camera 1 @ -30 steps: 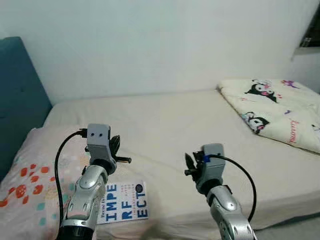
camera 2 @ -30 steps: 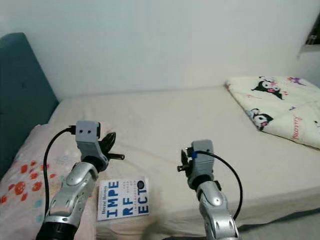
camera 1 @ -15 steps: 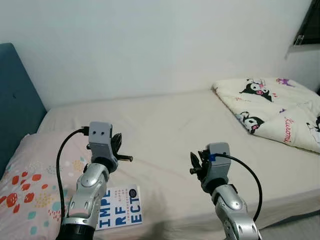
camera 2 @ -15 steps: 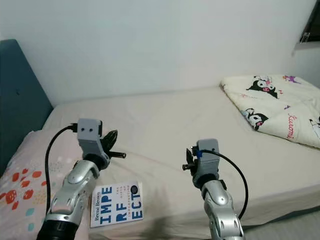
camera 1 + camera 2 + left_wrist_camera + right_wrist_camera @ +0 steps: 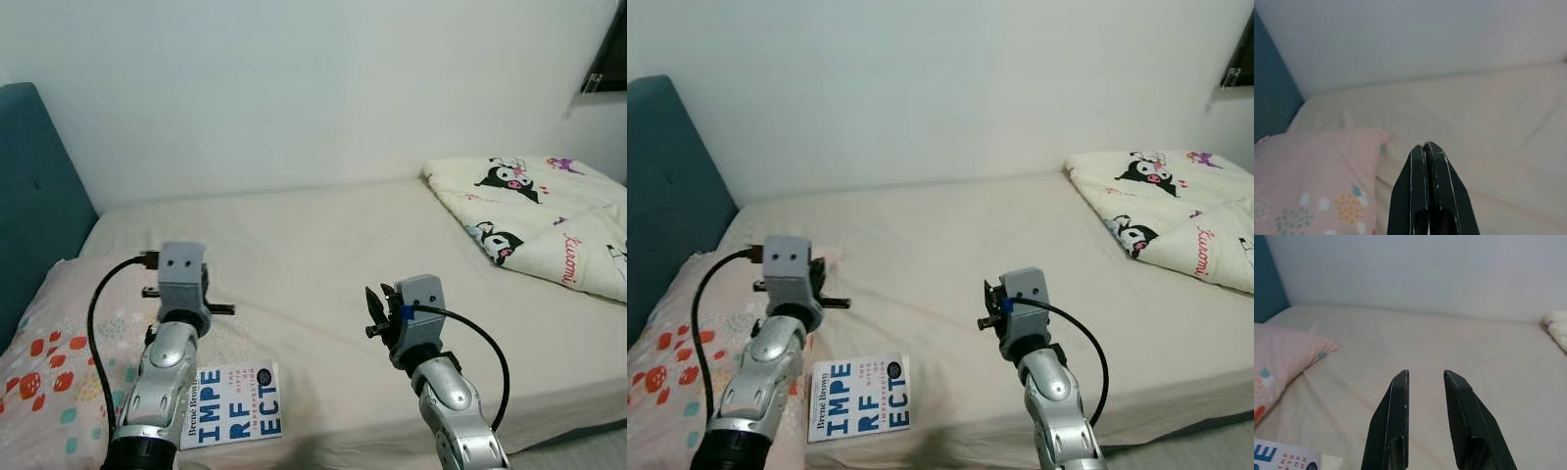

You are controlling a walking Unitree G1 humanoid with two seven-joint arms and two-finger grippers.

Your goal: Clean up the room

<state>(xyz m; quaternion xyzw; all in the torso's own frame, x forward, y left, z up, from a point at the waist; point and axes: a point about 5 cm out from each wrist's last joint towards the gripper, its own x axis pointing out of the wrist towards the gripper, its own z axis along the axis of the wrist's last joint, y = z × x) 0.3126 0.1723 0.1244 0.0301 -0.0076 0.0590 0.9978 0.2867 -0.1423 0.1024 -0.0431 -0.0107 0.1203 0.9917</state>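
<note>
While both arms are held up over the bed (image 5: 323, 245), neither one holds anything. The left gripper (image 5: 1426, 149) has its two black fingers pressed tight together with no gap. It hangs in the air above the edge of the pink pillow (image 5: 59, 333), which has red, orange and teal spots on it. The right gripper (image 5: 1425, 382) has its fingers a little apart, with bare sheet showing between them. It hangs above the middle of the bed and touches nothing.

Below the left gripper and a bit toward the right one, a book (image 5: 233, 419) lies flat on the bed. It is white with big blue letters on its cover. It sits just beside the pillow, close to the near edge of the bed, partly behind the left arm. A corner of it also shows low in the right wrist view, on the left gripper's side.

Far off past the right gripper, at the other end of the bed, a folded blanket (image 5: 534, 215) lies in a heap. It is cream with black and white cartoon animals on it. Out past the left gripper, beyond the pillow, stands a dark blue headboard (image 5: 34, 196). Ahead of both grippers, a plain white wall (image 5: 313, 88) rises behind the bed.
</note>
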